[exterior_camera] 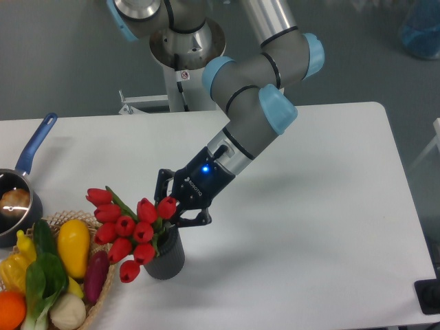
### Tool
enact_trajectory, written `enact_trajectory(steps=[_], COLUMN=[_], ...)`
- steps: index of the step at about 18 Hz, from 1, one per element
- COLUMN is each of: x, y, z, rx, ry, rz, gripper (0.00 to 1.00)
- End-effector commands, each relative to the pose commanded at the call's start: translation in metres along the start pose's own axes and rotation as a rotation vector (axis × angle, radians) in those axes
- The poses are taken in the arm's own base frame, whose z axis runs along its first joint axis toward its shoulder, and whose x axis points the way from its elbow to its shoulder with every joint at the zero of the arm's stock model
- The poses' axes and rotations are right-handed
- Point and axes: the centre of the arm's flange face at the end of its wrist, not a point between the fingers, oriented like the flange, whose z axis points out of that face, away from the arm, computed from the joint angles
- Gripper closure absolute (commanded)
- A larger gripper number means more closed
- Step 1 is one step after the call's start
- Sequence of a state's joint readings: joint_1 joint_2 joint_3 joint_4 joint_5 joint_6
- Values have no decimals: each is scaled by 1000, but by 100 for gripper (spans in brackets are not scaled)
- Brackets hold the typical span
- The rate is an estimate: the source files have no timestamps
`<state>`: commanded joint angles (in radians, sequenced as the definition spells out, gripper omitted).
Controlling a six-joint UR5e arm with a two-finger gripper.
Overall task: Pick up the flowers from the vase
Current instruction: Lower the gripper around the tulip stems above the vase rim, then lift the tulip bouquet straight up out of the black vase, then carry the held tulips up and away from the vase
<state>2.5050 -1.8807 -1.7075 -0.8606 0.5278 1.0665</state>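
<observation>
Flowers (130, 230): red tulips, stems pinched between the jaws of the gripper (172, 212). Vase (165, 256): dark grey, upright, directly below the jaws on the counter (309, 227).

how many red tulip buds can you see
10 on the flowers: two at upper left, two by the gripper, five mid-cluster, one lowest beside the vase. More may be hidden.

White table (330, 206) against grey floor (62, 62), blue object (421, 31) at top right corner.
</observation>
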Motion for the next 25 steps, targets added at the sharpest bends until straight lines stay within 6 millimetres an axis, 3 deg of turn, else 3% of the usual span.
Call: enact_trajectory(steps=[4,11,15,18,22,25], x=[14,54,60,63,63,54], y=[-46,-96,-125,-139,-142,-139], z=[-25,-57,-73,-82,-88,-126], rx=[43,119,159,171,177,191], ry=[-29,-29,-29,-39,-47,-121], rz=[-31,-56,-54,-44,-46,-29], gripper=[100,100,100,100,100,100])
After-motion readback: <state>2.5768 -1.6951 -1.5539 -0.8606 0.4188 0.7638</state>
